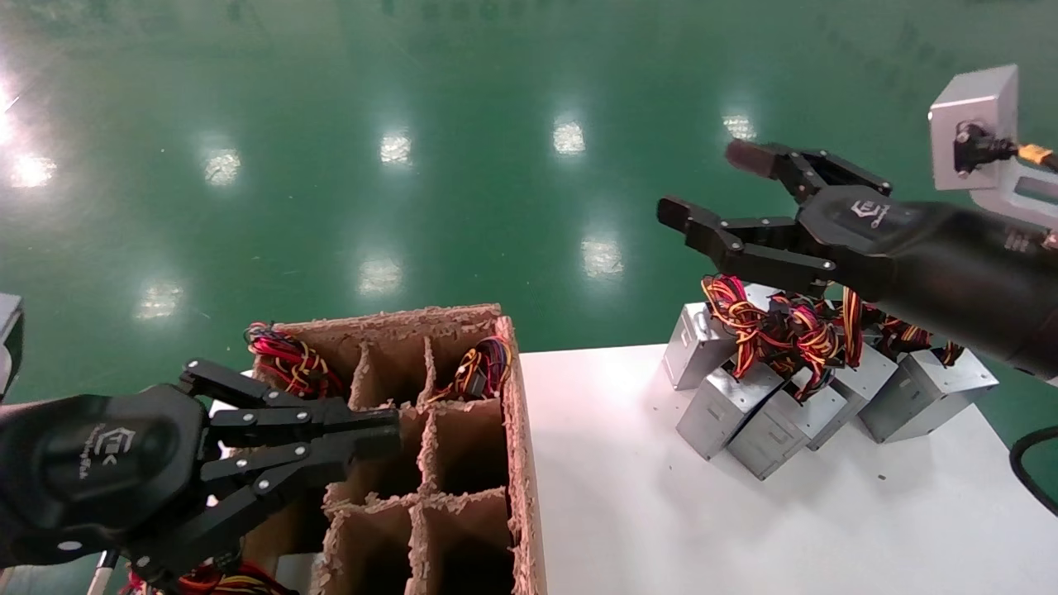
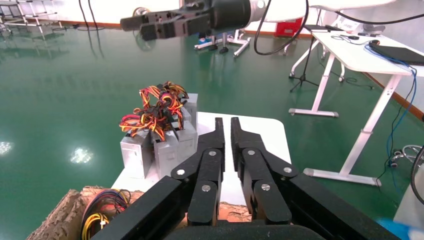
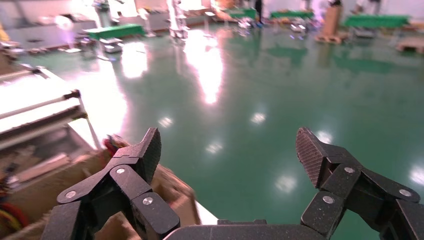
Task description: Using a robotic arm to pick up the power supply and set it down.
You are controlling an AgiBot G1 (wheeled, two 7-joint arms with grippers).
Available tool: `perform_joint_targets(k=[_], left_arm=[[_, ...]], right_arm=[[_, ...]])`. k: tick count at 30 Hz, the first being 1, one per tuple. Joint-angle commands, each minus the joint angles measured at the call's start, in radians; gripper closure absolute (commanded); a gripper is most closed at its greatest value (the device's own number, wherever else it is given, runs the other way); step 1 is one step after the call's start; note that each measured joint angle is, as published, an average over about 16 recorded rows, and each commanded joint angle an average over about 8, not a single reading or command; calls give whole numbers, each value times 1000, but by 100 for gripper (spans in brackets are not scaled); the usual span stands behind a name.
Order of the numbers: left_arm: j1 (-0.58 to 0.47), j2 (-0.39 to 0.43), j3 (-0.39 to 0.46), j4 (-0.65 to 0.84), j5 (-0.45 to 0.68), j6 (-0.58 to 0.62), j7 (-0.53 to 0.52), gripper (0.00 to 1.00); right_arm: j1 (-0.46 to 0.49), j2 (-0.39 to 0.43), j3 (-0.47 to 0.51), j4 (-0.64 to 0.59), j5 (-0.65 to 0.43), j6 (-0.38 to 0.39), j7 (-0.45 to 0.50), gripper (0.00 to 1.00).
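My right claw [image 1: 709, 186], spread wide and empty, hangs above the power supplies [image 1: 769, 417], which lie below and slightly right. Left claw [image 1: 376, 438] sits closed, far from them.

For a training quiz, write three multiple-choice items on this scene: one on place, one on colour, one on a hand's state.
1. Where do the grey power supplies stand?
A. On the white table
B. On the floor
C. Inside the cardboard box

2. What colour is the floor?
A. Grey
B. Green
C. Brown

3. How is the right hand?
A. Shut on a power supply
B. Shut, empty
C. Open, empty

Answers:
1 A: they cluster on the tabletop.
2 B: the glossy floor is green.
3 C: its fingers are spread with nothing between them, above the supplies.
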Motion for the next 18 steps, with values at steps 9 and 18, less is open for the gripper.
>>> perform_joint_targets(k=[9,18], left_arm=[[0,0,0,0,0,0,0,0],[0,0,0,0,0,0,0,0]], right_arm=[[-104,-49,220,-13,-170,-190,106,0],[-196,-93,416,-25,-322,-359,201,0]])
